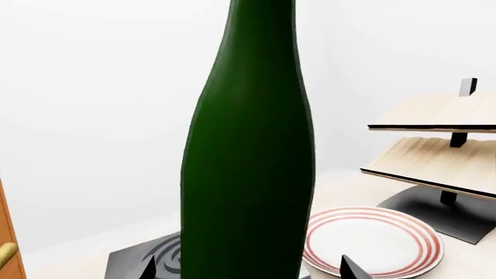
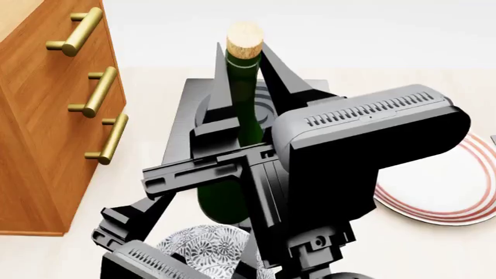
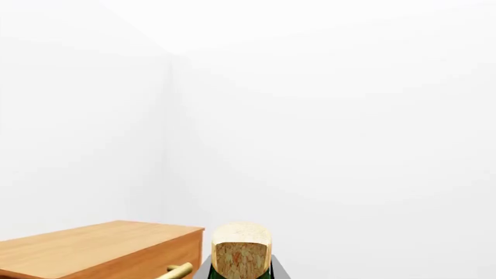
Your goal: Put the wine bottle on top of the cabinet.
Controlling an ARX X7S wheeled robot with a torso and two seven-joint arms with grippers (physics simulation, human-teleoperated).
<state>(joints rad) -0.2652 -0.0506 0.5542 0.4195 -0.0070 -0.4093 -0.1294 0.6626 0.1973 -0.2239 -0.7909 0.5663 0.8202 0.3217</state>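
Note:
The wine bottle (image 2: 241, 99) stands upright, dark green with a tan cork (image 3: 241, 250), and it fills the left wrist view (image 1: 248, 163). My right gripper (image 3: 241, 274) is shut on its neck just below the cork, with fingers (image 2: 288, 78) flanking it. My left gripper (image 1: 248, 268) is open around the bottle's lower body, its fingertips (image 1: 350, 268) clear of the glass. The reddish-brown cabinet (image 2: 46, 104) with brass handles stands left of the bottle, and its top (image 3: 93, 244) shows in the right wrist view. The bottle's base shows between the arms.
A dark flat stove lies behind the bottle. A red-rimmed white plate (image 2: 453, 192) sits to the right. A patterned bowl (image 2: 203, 249) is in front of the bottle. A pale slatted rack (image 1: 438, 145) on a dark base stands beyond the plate.

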